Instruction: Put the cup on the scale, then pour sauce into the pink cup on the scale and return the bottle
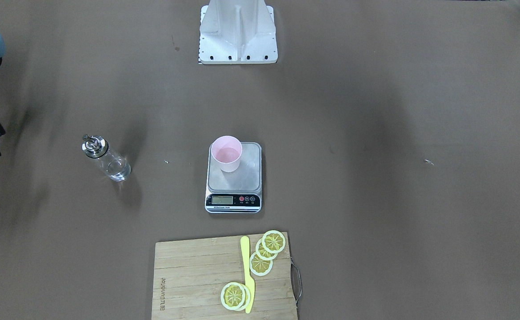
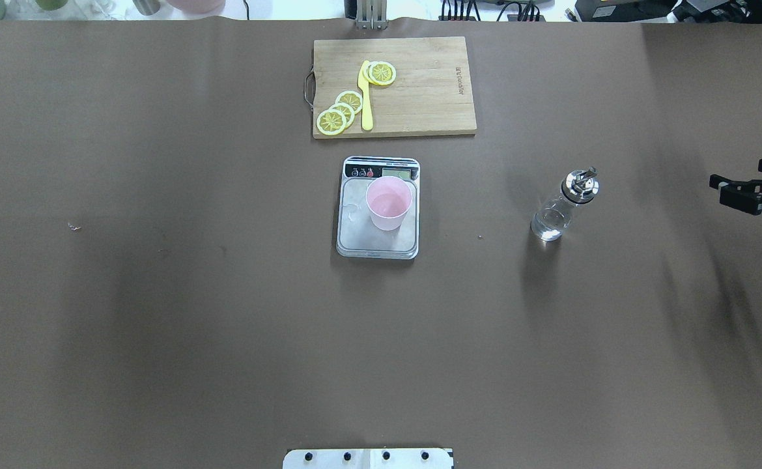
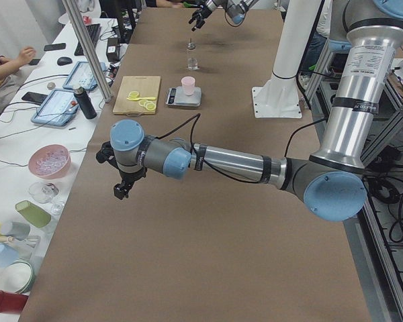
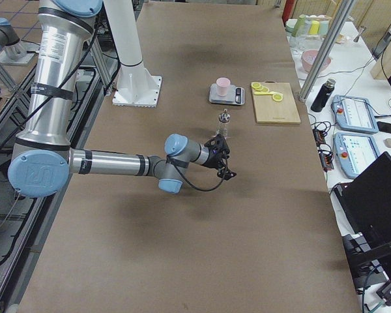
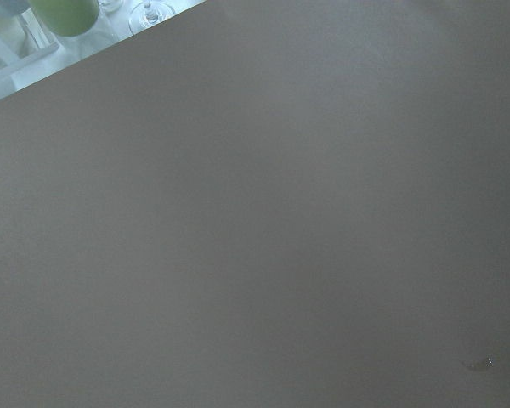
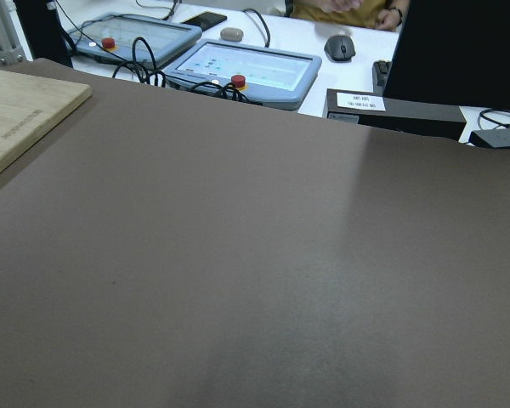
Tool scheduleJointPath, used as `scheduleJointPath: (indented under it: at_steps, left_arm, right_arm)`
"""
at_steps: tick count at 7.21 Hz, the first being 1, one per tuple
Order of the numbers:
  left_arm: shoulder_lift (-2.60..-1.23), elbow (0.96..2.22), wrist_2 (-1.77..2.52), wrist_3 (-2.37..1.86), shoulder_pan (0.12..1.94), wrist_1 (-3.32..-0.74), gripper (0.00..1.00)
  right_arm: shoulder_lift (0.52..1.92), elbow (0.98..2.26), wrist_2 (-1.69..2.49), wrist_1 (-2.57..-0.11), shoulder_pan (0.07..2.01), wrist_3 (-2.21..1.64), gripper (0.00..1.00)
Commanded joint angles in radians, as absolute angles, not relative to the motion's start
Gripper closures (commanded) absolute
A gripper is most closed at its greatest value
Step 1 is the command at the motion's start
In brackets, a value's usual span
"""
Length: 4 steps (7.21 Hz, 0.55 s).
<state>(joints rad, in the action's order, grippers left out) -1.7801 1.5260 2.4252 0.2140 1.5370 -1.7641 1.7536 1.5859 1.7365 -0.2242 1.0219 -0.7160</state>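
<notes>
The pink cup (image 2: 389,203) stands upright on the scale's steel platform (image 2: 355,228), near the middle; it also shows in the front view (image 1: 226,153). The clear glass bottle (image 2: 560,207) with its silver pourer stands upright on the table to the scale's right, free of any gripper, and also shows in the front view (image 1: 106,159). My right gripper (image 2: 739,174) hovers at the table's right edge, well clear of the bottle, open and empty. My left gripper (image 3: 123,186) shows only in the exterior left view, far from the scale; it is open.
A wooden cutting board (image 2: 433,85) with lemon slices (image 2: 338,114) and a yellow knife (image 2: 366,98) lies just beyond the scale. The robot's white base (image 1: 238,33) stands at the near table edge. Brown table surface (image 2: 159,260) surrounds the scale.
</notes>
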Motion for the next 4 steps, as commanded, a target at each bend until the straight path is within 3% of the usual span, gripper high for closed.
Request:
scheduleJointPath:
  at_steps: [1,4]
  left_arm:
    - [-1.781,1.529,2.427,0.215,1.537,-1.764,0.02]
    - [-1.783,1.534,2.430,0.218,1.537,-1.764,0.02]
  right_arm:
    - [1.654,1.534,2.100,-0.401,1.271,-0.700,0.00]
    - [1.551,1.535,2.343,-0.832,1.434,-0.459,0.00]
